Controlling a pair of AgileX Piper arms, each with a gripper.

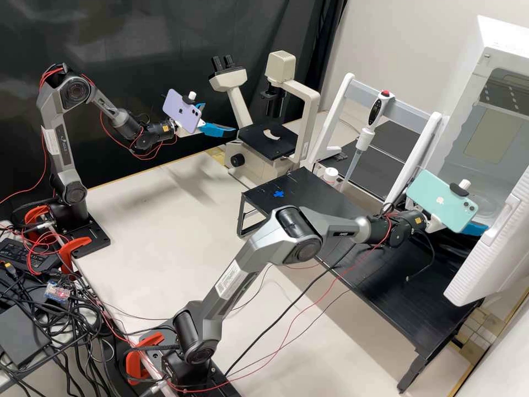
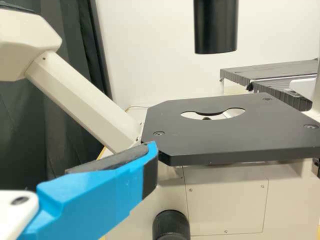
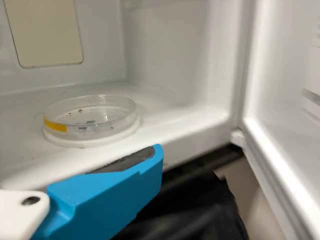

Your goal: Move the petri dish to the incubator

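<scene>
Clear petri dish (image 3: 90, 120) inside the incubator (image 3: 165, 55); likely light, stiff, slick, easily cracked, best gripped gently by opposite sides. Empty right gripper (image 1: 476, 228), spread open, at the incubator's mouth.

From where I stand the room is bright, the light seeming to fall from above and laying soft, smudgy shadows on the pale worktop (image 1: 132, 226). The black curtain (image 1: 138, 33) sits dark, and glare whitens the incubator door's (image 3: 272, 155) inner edge.
</scene>
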